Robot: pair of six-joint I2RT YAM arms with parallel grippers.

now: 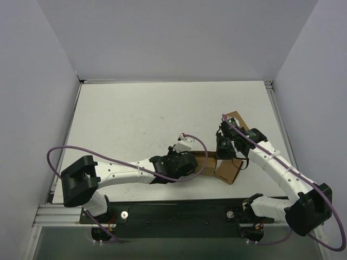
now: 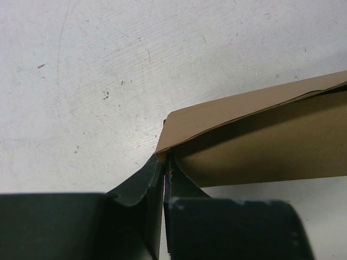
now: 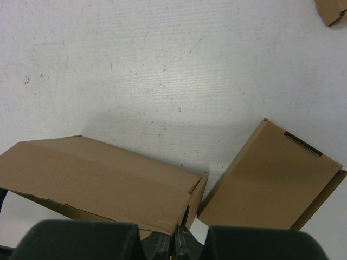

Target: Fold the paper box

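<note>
I see the paper box [image 3: 97, 179] lying on the bench [image 3: 162, 65] between my two arms, its long axis running left to right. My left end effector [image 2: 164, 162] pinches its left corner, and my right end effector [image 3: 181, 238] pinches its right end.

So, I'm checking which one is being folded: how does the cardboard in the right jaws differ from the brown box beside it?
The paper box is pinched at a corner by the right gripper; the small box lies free on the table. The paper box looks longer; the small box is shorter and lies at an angle to it. Both are plain brown cardboard.
</note>
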